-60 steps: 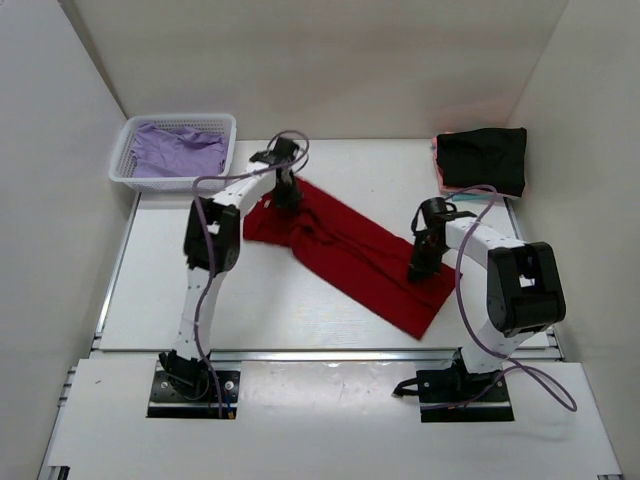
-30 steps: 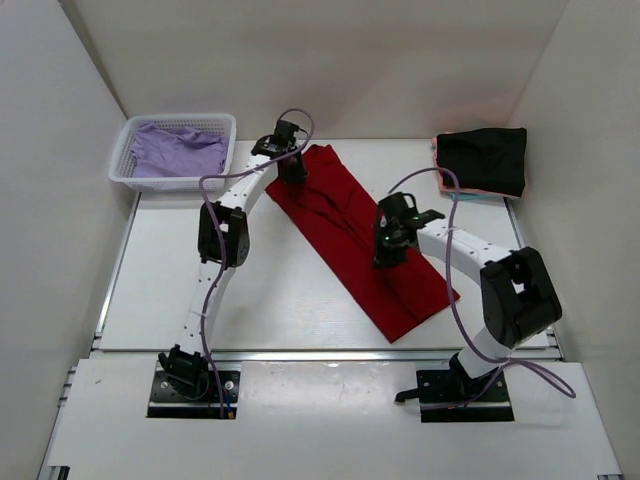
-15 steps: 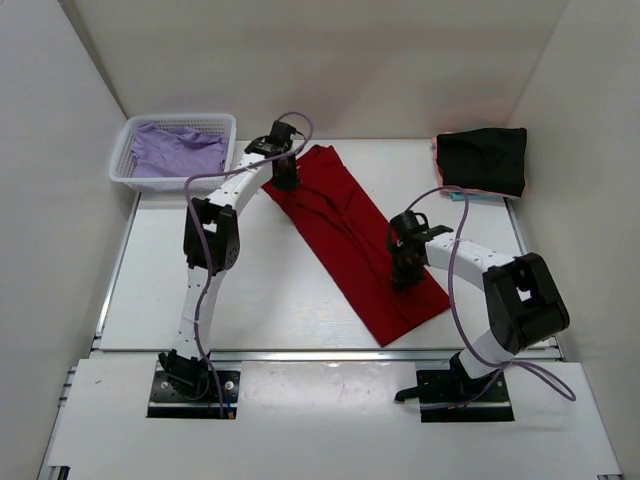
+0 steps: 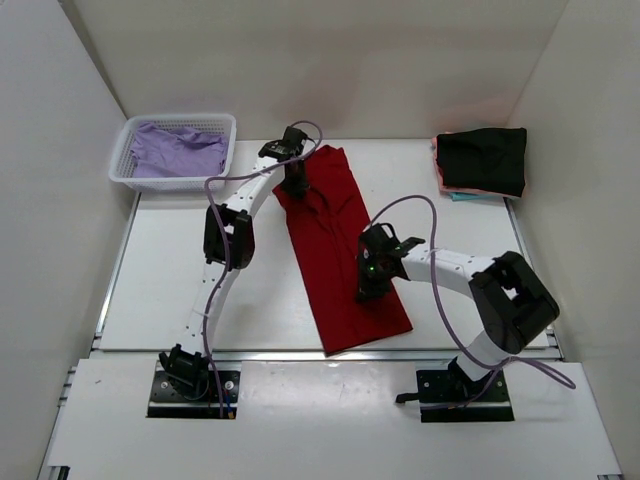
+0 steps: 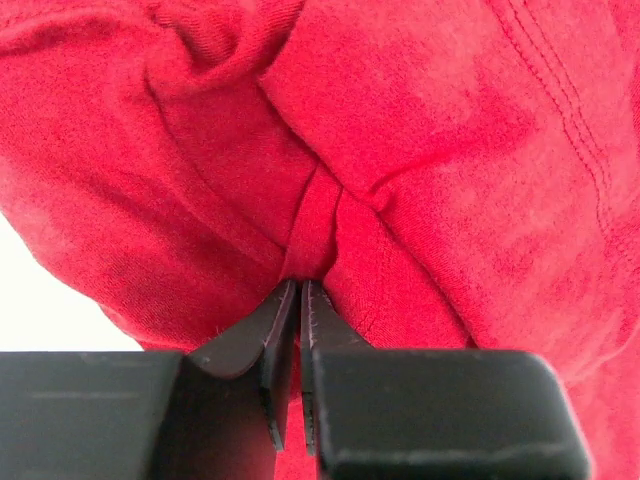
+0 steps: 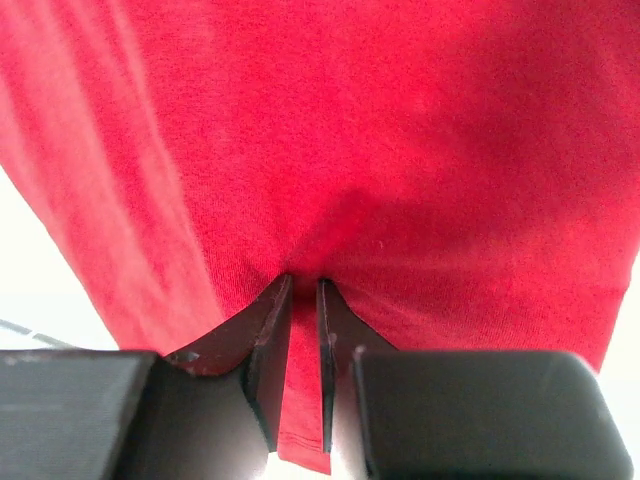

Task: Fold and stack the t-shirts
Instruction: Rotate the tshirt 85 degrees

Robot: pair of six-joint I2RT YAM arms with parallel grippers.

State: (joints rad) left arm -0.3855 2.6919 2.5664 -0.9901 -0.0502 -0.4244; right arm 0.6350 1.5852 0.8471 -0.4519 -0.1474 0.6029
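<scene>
Item 1. Basket (image 4: 121, 160): white plastic lattice, far left corner of the tabletop (image 4: 200, 285). It holds a lavender t-shirt (image 4: 180, 150), loosely heaped and unfolded.

Item 2. Left tool (image 4: 295, 186): set down on the far end of the deep red t-shirt (image 4: 340, 265), near its left edge. In the left wrist view the fingers (image 5: 275, 330) stand almost together, only a slit between them, with a pinched ridge of red cloth gathered at their tips. The fabric puckers around that grip.

Item 3. Deep red t-shirt: one piece, lying on the tabletop as a long narrow band. It runs from far centre toward the near edge, leaning slightly rightward as it nears. The far part is wrinkled; the near part lies flat.

Item 4. Right tool (image 4: 368, 290): midway across the red band, in its near half. In the right wrist view the fingers (image 6: 265, 340) are drawn close with a small gap between them, pressing on the flat red cloth. The hem lies on the tabletop, away from the tips.

Item 5. Black t-shirt (image 4: 482, 160): folded, far right corner of the tabletop, well apart from the red one. It lies on top of pink cloth (image 4: 437, 165), which shows at its left edge, and teal cloth (image 4: 461, 197), which peeks out at its near edge.
</scene>
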